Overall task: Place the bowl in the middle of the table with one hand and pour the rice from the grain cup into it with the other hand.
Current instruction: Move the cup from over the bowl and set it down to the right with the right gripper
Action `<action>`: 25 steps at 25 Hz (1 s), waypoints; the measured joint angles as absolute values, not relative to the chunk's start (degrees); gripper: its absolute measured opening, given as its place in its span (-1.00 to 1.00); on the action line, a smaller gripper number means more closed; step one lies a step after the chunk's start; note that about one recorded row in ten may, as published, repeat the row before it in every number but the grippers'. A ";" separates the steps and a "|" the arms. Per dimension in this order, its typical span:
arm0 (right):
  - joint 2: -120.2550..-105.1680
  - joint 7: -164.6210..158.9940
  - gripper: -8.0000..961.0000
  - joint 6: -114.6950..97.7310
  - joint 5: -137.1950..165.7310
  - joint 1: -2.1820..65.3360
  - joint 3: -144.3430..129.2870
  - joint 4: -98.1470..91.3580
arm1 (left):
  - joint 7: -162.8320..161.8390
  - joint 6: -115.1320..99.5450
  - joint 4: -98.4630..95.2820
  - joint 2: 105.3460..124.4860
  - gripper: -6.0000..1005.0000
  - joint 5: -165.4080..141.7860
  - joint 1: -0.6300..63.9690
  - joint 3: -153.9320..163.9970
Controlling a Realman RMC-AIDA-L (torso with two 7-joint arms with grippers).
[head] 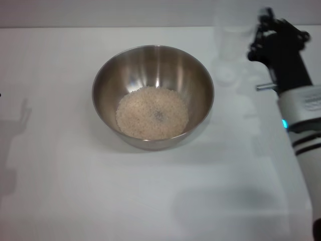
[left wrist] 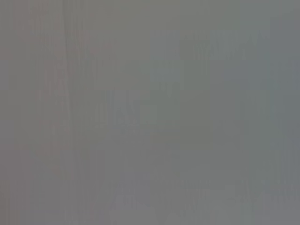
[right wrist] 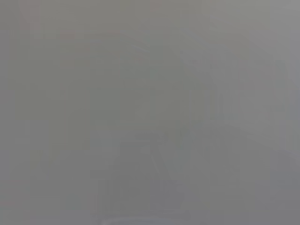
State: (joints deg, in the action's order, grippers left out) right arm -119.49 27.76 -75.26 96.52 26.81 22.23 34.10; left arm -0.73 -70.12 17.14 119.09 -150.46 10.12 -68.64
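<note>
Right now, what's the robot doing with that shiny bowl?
The bowl sits in the middle of the table with a heap of rice already inside it. Nothing is touching the bowl. The right gripper is off at the far right side, holding the clear grain cup above the table. The left gripper is not in view.

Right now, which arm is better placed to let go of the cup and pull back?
The right. Its gripper is at the cup, far right of the bowl, which already holds the rice. The left arm is out of view.
</note>
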 joint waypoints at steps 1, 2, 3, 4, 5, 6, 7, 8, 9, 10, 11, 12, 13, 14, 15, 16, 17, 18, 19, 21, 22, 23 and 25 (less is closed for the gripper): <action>-119.54 24.53 -0.97 -75.80 96.54 26.36 22.14 32.71 | -0.72 -70.12 17.14 119.09 0.62 -150.46 10.14 -68.63; -119.53 21.22 -0.97 -76.25 96.54 25.87 22.05 31.21 | -0.72 -70.13 17.14 119.09 0.62 -150.46 10.16 -68.61; -119.54 18.49 -0.97 -76.68 96.57 25.46 21.96 29.66 | -0.72 -70.13 17.14 119.09 0.62 -150.46 10.17 -68.60; -119.51 16.08 -0.97 -77.04 96.58 24.97 21.87 28.05 | -0.72 -70.13 17.14 119.09 0.62 -150.46 10.18 -68.59; -119.51 14.68 -0.97 -77.28 96.61 24.65 21.82 26.77 | -0.71 -70.14 17.14 119.08 0.62 -150.47 10.21 -68.58; -119.50 12.87 -0.97 -77.50 96.69 24.26 21.78 25.02 | -0.70 -70.14 17.14 119.07 0.62 -150.49 10.23 -68.58; -119.51 11.68 -0.96 -77.47 96.79 23.96 21.76 23.51 | -0.70 -70.14 17.14 119.05 0.62 -150.53 10.26 -68.57; -119.56 11.16 -0.97 -77.05 96.91 23.85 21.75 22.19 | -0.70 -70.14 17.14 119.02 0.62 -150.55 10.27 -68.56; -119.61 10.87 -0.97 -76.41 97.00 23.80 21.74 21.09 | -0.70 -70.14 17.14 119.02 0.62 -150.61 10.28 -68.56; -119.65 10.78 -0.97 -75.64 97.04 23.78 21.73 20.45 | -0.70 -70.14 17.14 119.02 0.62 -150.61 10.28 -68.55; -119.66 10.73 -0.97 -74.61 97.06 23.77 21.74 20.00 | -0.70 -70.14 17.14 119.00 0.62 -150.65 10.32 -68.55; -119.65 10.70 -0.97 -73.60 97.07 23.85 21.71 19.75 | -0.70 -70.14 17.14 119.00 0.62 -150.65 10.32 -68.55; -119.64 10.69 -0.96 -72.59 97.07 23.96 21.67 19.57 | -0.70 -70.14 17.14 119.00 0.62 -150.66 10.36 -68.55; -119.63 10.67 -0.95 -71.62 97.08 24.18 21.58 19.28 | -0.70 -70.14 17.14 119.00 0.62 -150.68 10.41 -68.55; -119.63 10.65 -0.95 -70.89 97.09 24.42 21.45 19.00 | -0.70 -70.14 17.14 119.01 0.62 -150.73 10.44 -68.55; -119.63 10.65 -0.94 -69.87 97.10 24.73 21.32 18.66 | -0.70 -70.14 17.14 119.01 0.62 -150.74 10.44 -68.55; -119.65 10.66 -0.94 -68.93 97.12 25.09 21.18 18.43 | -0.70 -70.14 17.14 119.04 0.62 -150.79 10.45 -68.55; -119.68 10.76 -0.93 -67.87 97.23 25.48 21.06 18.30 | -0.70 -70.14 17.14 119.05 0.62 -150.85 10.46 -68.55; -119.68 10.94 -0.92 -66.88 97.54 25.81 21.00 18.15 | -0.70 -70.14 17.14 119.05 0.62 -150.88 10.46 -68.55; -119.67 11.09 -0.91 -63.74 99.71 27.07 20.93 17.15 | -0.70 -70.14 17.14 119.06 0.62 -150.90 10.47 -68.55; -119.67 11.09 -0.91 -63.74 99.71 27.07 20.93 17.15 | -0.70 -70.14 17.14 119.07 0.62 -150.91 10.51 -68.51; -119.67 11.09 -0.90 -63.02 100.38 27.42 20.94 16.87 | -0.70 -70.14 17.14 119.08 0.62 -150.91 10.53 -68.49; -119.67 11.09 -0.89 -60.89 102.02 28.38 20.93 16.25 | -0.70 -70.14 17.14 119.09 0.62 -150.92 10.64 -68.40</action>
State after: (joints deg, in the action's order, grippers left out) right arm -119.67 11.09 -60.89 102.02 28.38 20.93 16.25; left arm -0.70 -70.14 17.14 119.09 -150.92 10.64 -68.40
